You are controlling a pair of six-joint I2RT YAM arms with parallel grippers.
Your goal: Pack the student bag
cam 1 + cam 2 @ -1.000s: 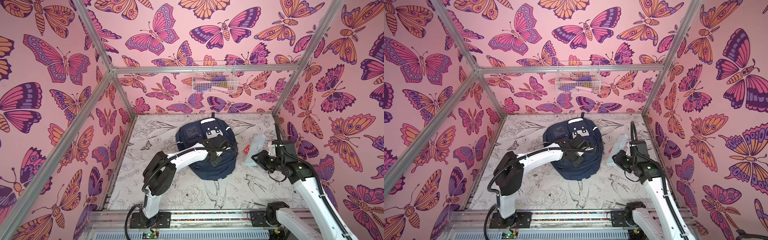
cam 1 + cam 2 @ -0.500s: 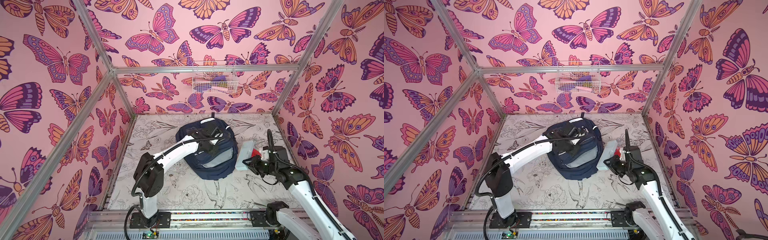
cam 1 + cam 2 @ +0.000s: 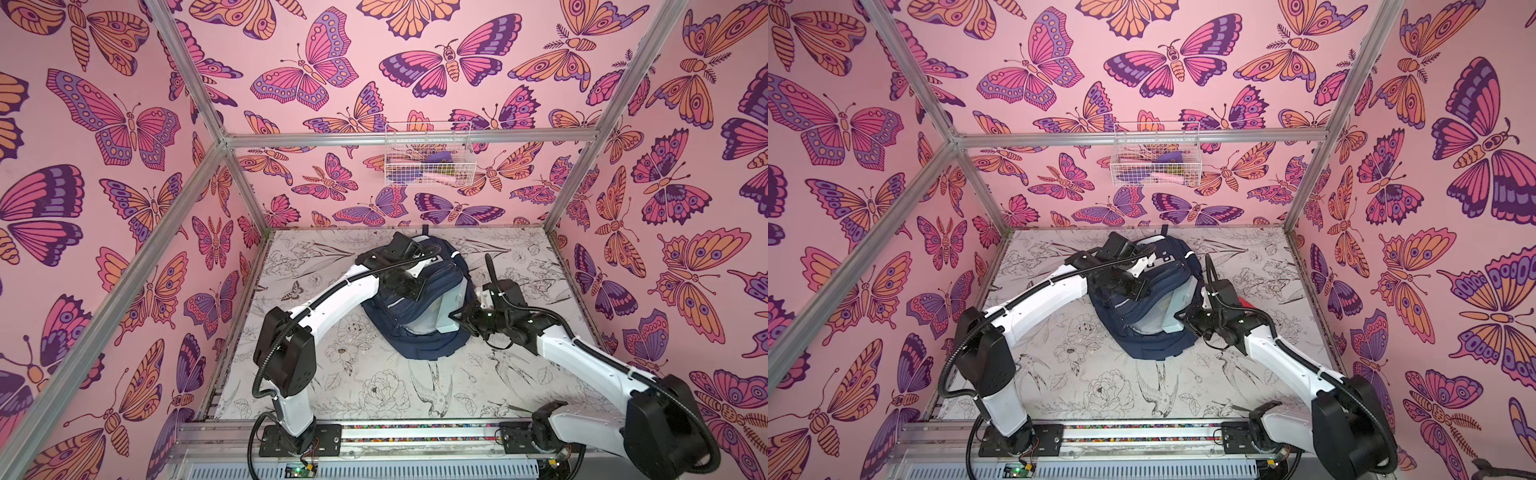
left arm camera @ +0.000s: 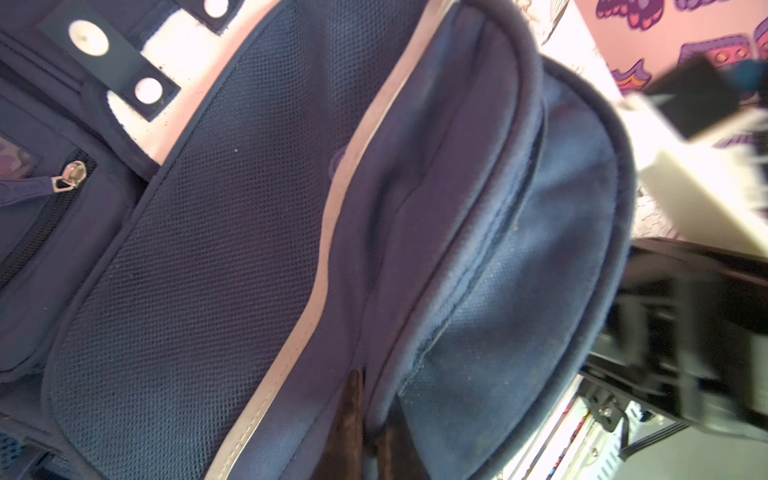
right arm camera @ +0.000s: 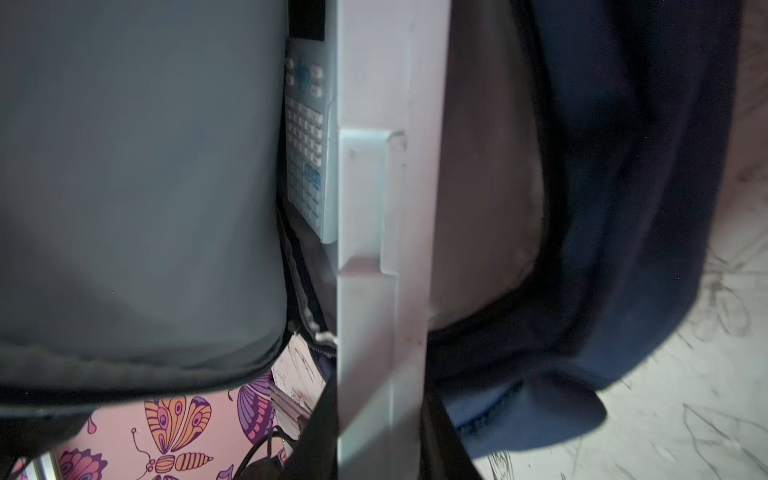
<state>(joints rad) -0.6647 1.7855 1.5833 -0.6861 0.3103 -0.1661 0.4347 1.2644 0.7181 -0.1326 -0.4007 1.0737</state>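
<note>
The student bag (image 3: 415,349) (image 3: 1154,345), a navy backpack, lies in the middle of the table in both top views. My left gripper (image 3: 415,291) (image 3: 1138,291) is shut on a fold of its upper flap and holds the main pocket agape. In the left wrist view the dark fingertips (image 4: 353,415) pinch navy fabric (image 4: 208,249). My right gripper (image 3: 461,318) (image 3: 1185,320) (image 5: 380,436) is shut on a long white box (image 3: 446,307) (image 3: 1177,307) (image 5: 382,249), which reaches into the pocket. A calculator (image 5: 309,145) lies inside, against the grey lining (image 5: 124,166).
A white wire basket (image 3: 428,160) (image 3: 1154,162) with a few items hangs on the back wall. A red item (image 3: 1246,302) lies on the table behind my right wrist, mostly hidden. Butterfly-patterned walls close in the flower-printed table (image 3: 374,390) on three sides.
My left gripper closed on the bag's flap and lifted it, opening the pocket. My right arm carried the white box leftward from beside the bag into the opening.
</note>
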